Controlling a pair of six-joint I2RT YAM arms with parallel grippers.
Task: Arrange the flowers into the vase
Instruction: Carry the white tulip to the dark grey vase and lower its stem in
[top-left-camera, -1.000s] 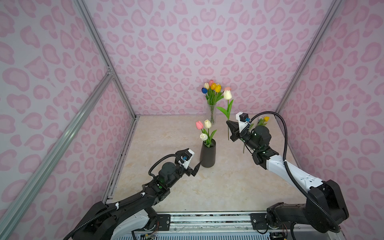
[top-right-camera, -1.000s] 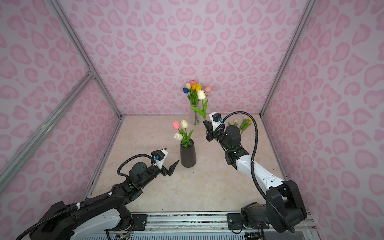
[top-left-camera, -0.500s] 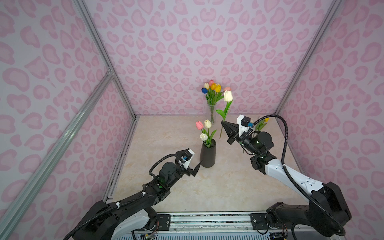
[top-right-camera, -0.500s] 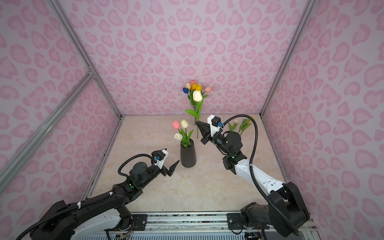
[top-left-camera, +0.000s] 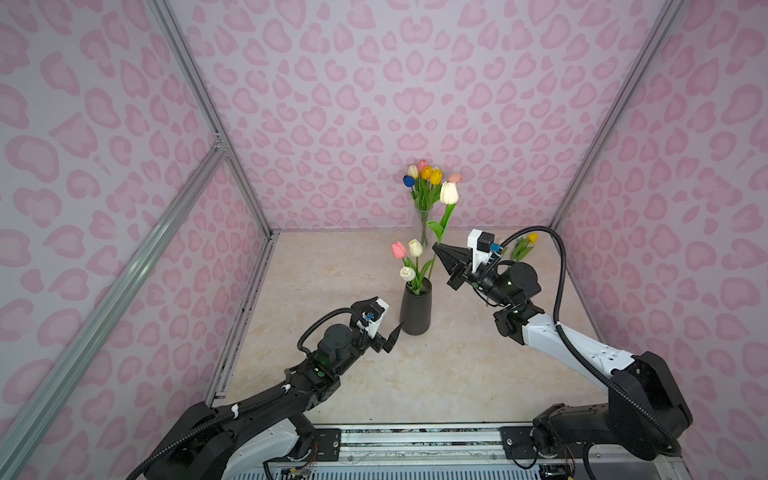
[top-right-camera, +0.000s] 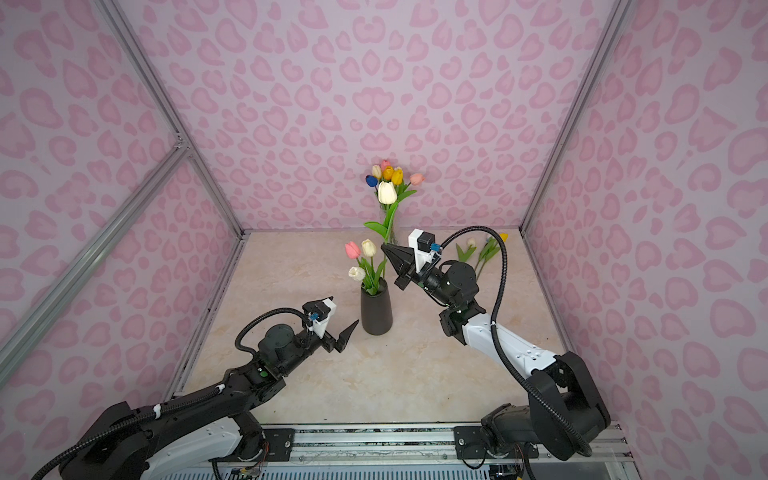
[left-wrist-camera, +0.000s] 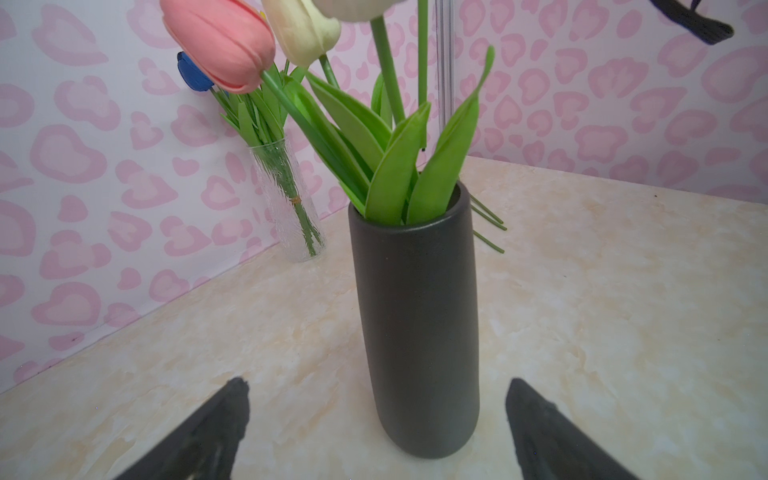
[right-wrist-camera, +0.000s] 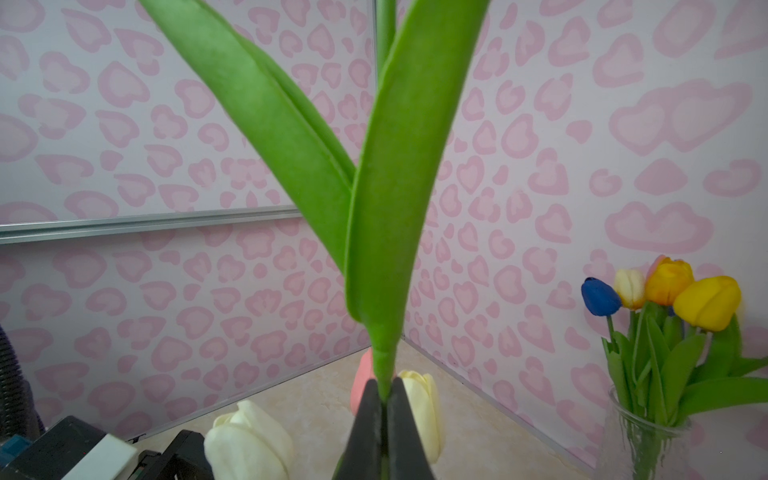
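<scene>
Pinching the thin green stem of a white-headed artificial tulip (top-left-camera: 449, 192) just below its two long leaves, the right end effector (right-wrist-camera: 384, 386) has its dark pointed fingers pressed together on it. The flower stands nearly upright above them. In the left wrist view the stem's lower end hangs just above the mouth of the tall matte black cylindrical vase (top-left-camera: 415, 311), among the leaf tips there and not yet inside.

That black vase stands upright near the middle of the pale marbled counter (top-left-camera: 332, 270). It holds three tulips: a pink one (top-left-camera: 398, 249), a cream one (top-left-camera: 415, 247) and a lower white one (top-left-camera: 407, 273).

The left end effector (top-right-camera: 345, 309) hovers low beside the vase with its fingers spread wide apart, holding nothing. In its wrist view the vase stands just beyond the gap between them, clear of both.

At the back wall a ribbed clear glass vase (left-wrist-camera: 291, 208) holds a bunch of blue, cream, orange, yellow and pink tulips (top-left-camera: 426, 176). Loose tulips (top-right-camera: 487, 251), one yellow-headed and one cream-headed, lie on the counter at the back right, behind the right arm.
</scene>
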